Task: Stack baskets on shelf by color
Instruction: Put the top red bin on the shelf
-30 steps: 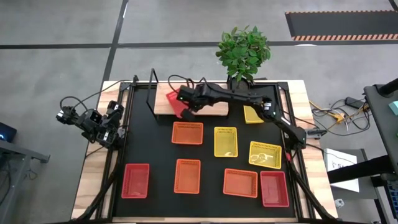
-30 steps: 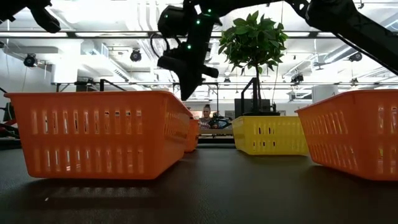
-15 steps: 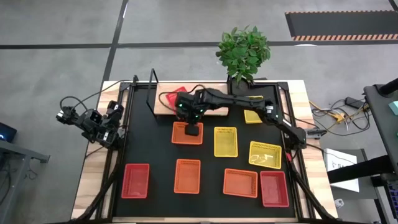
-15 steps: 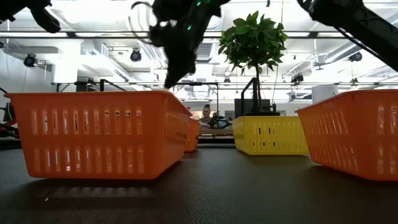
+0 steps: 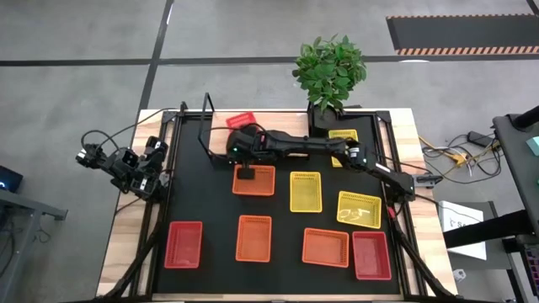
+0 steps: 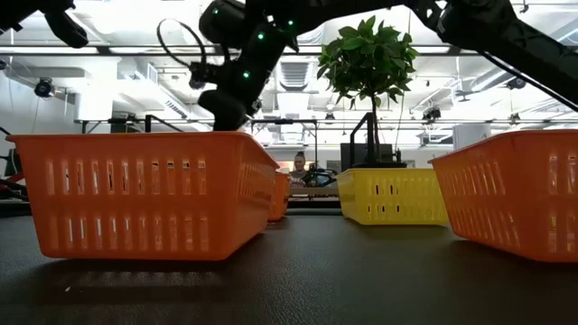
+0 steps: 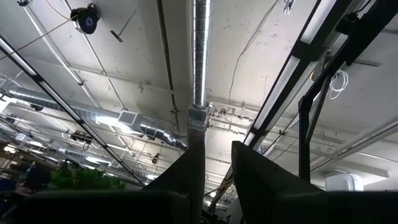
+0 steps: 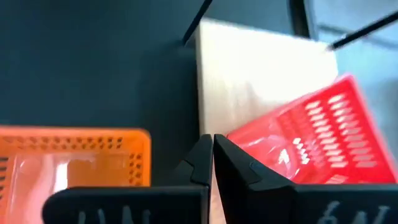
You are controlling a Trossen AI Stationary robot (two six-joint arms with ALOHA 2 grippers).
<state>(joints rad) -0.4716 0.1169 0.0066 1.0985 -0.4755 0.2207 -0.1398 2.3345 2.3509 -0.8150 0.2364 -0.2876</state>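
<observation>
Three red baskets [image 5: 241,120], three orange [image 5: 254,180], three yellow [image 5: 306,191]; right fingers [image 8: 211,163] together.

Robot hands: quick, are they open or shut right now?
Left end effector: nearly shut.
Right end effector: shut, holding nothing, above the orange basket.

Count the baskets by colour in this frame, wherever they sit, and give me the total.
Red baskets: 3
Orange baskets: 3
Yellow baskets: 3
Total: 9 baskets
</observation>
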